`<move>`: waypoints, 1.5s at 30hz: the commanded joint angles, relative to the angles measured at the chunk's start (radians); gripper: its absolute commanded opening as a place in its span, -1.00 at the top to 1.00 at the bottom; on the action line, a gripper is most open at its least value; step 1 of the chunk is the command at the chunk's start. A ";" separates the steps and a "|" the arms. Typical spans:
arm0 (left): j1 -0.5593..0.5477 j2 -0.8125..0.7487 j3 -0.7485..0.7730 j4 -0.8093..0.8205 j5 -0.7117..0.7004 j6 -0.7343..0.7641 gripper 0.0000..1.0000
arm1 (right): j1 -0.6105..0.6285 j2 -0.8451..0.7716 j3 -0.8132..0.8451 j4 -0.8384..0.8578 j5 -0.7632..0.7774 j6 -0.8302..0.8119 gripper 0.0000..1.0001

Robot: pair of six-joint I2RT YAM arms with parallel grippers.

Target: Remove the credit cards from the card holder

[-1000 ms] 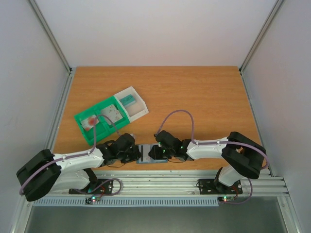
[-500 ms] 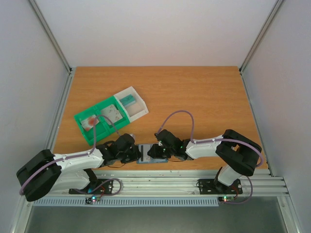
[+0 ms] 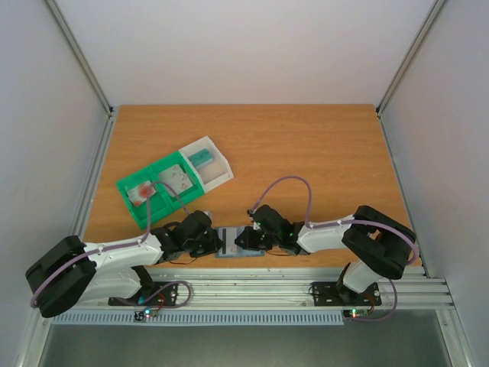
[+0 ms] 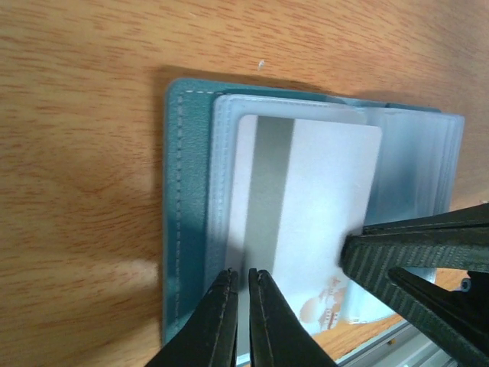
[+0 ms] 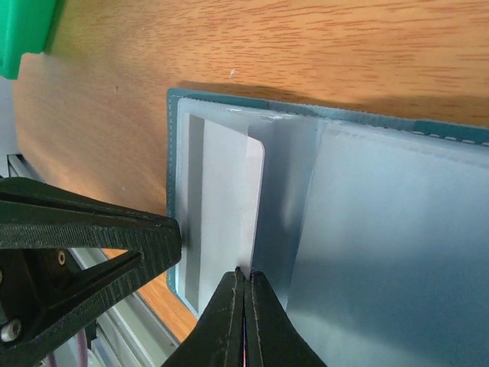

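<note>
Desk (image 3: 306,145): wood, with both my arms lying low at its near edge and meeting over one spot.
Right hand (image 5: 244,279): a second ago its fingers stood a little apart. Now they are pressed together with no gap showing, on the edge of the card (image 4: 321,199).
Left hand (image 4: 238,275): narrow, with only a slit between the fingers and the tips over the grey stripe of the card. I cannot tell whether it nips a clear leaf or only presses down.
Card: white with a grey stripe, lying flat at the top clear sleeve. I cannot tell whether it sits in the sleeve or on it.
Holder: open flat between my two hands, its clear leaves showing, in the same place as a second ago.
Meaning: the grip looks made, so I judge the pull can start, away from my left hand, which anchors the holder.
Risk: a thin edge hold may slip, or the holder may drag along.
Tray (image 3: 128,200): green and clear, well apart, far to the left.
</note>
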 commanded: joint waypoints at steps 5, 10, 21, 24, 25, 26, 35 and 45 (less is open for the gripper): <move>-0.005 -0.010 -0.019 -0.001 -0.033 -0.008 0.85 | -0.030 -0.061 -0.058 0.004 0.007 0.013 0.98; -0.005 -0.012 -0.017 -0.002 -0.033 -0.007 0.85 | -0.038 -0.102 -0.066 -0.031 0.013 0.006 0.98; -0.005 -0.054 0.024 -0.027 -0.018 -0.003 0.68 | -0.039 -0.325 0.008 -0.358 0.117 -0.182 0.98; -0.006 -0.093 0.049 -0.047 -0.006 -0.005 0.51 | -0.039 -0.390 0.038 -0.449 0.147 -0.257 0.98; -0.005 -0.111 0.055 -0.049 0.001 -0.010 0.43 | -0.039 -0.409 0.048 -0.470 0.154 -0.287 0.98; -0.005 -0.131 0.061 -0.051 0.007 -0.016 0.33 | -0.039 -0.432 0.060 -0.493 0.162 -0.325 0.98; -0.005 -0.337 0.135 -0.101 0.059 -0.092 -0.17 | -0.031 -0.602 0.140 -0.589 0.270 -0.669 0.98; -0.005 -0.372 0.056 0.303 0.211 -0.460 -0.06 | 0.078 -0.634 0.123 -0.449 0.398 -1.069 0.98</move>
